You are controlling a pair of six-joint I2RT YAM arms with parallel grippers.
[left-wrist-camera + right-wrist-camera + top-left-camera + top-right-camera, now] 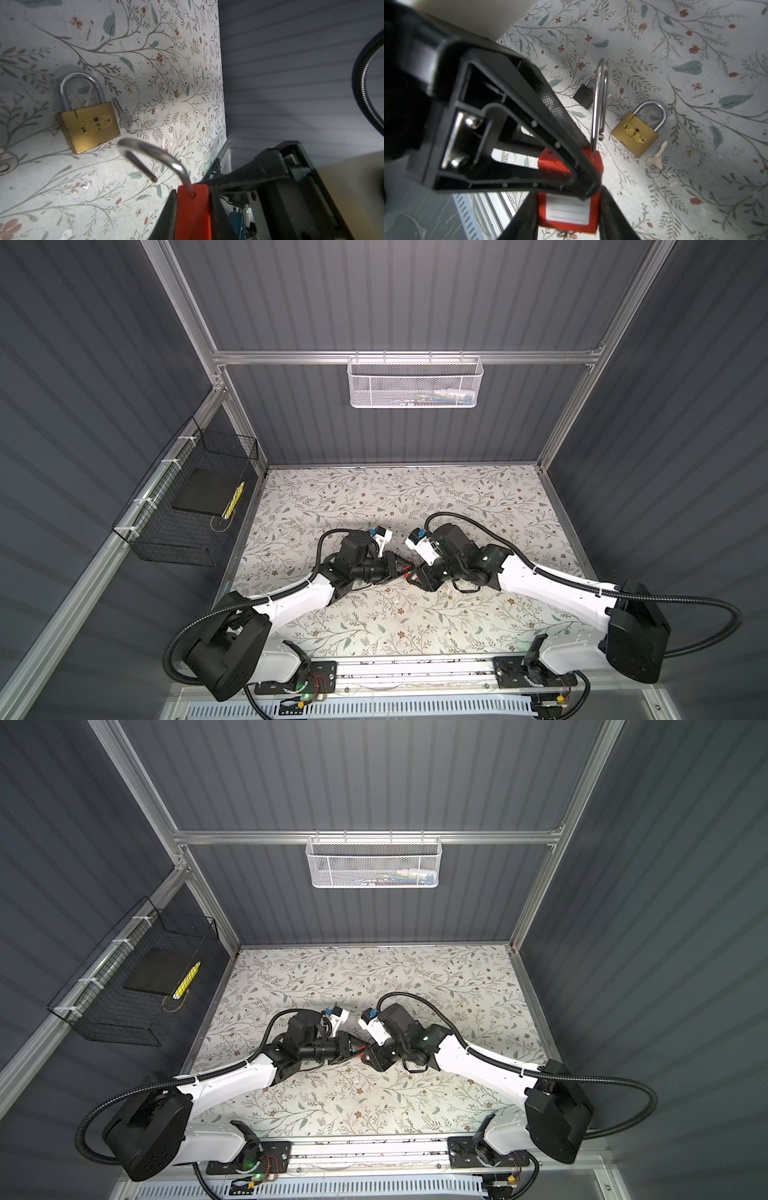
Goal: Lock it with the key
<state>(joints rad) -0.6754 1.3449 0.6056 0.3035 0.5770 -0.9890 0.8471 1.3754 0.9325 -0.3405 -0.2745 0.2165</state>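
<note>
A red padlock (568, 209) with a white label is held above the floral table between both grippers. Its silver shackle (153, 153) stands open, one end free of the body. My left gripper (192, 193) is shut on the padlock's broad front and back faces near the shackle. My right gripper (568, 207) is shut on the lower body across its width. In both top views the two grippers meet at the red padlock (409, 572) (363, 1052). A small silver key (656, 158) lies on the table. A blurred bit of metal (565, 234) shows under the red body.
A brass padlock (89, 126) lies shut on the table with the silver key (124, 118) beside it. A small black padlock (584, 95) lies farther off. Another round-headed key (6, 164) shows at the edge. A white mesh basket (413, 381) and a black wire basket (187, 506) hang on the walls.
</note>
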